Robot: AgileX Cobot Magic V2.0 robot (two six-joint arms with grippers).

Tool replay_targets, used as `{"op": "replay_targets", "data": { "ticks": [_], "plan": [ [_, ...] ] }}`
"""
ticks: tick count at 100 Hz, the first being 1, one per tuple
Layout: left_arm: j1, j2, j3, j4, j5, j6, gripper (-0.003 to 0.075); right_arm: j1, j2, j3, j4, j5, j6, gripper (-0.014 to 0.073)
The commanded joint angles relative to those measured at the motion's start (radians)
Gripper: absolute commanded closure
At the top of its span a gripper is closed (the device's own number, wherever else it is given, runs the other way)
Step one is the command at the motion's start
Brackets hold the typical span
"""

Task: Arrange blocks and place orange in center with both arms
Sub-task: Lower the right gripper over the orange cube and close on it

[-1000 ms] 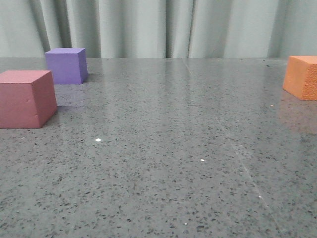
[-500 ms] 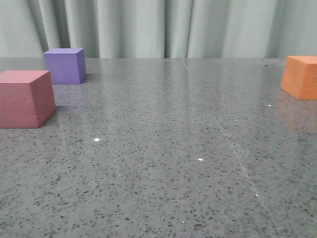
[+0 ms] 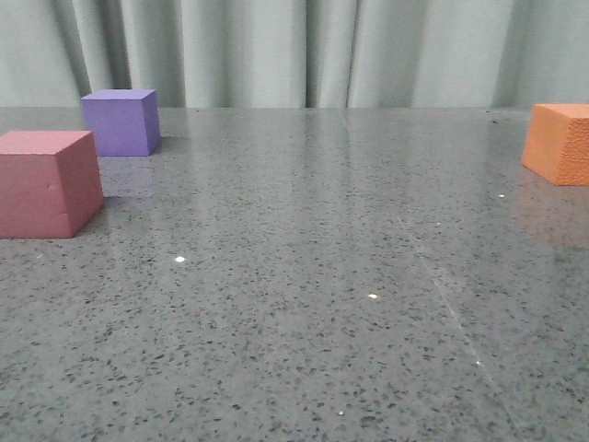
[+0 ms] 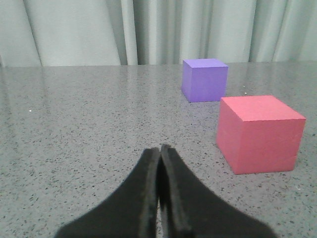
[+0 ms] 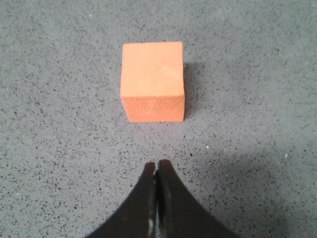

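Whole front view slid a touch left in the last second: purple cube, pinkish-red cube and orange cube all sit slightly further left now, mostly early on.

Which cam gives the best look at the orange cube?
Right wrist view: the orange cube sits whole and centred, top and one side face visible, just beyond the shut right gripper. In the front view it is cut off by the right frame edge. The left wrist view does not show it at all.
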Motion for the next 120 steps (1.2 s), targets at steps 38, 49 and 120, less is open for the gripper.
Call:
{"op": "replay_targets", "data": {
  "ticks": [38, 49, 120],
  "plan": [
    [0.002, -0.033, 0.054, -0.004, -0.089, -0.001, 0.0739, -0.006, -0.001, -0.035, 0.0, -0.054, -0.007, 0.0015],
    [0.002, -0.033, 0.054, -0.004, -0.089, -0.001, 0.0739, -0.006, 0.006, -0.047, 0.001, -0.052, -0.007, 0.0015],
    [0.002, -0.033, 0.054, -0.004, -0.089, -0.001, 0.0739, -0.006, 0.479, -0.567, -0.004, 0.176, -0.044, 0.0015]
  ]
}}
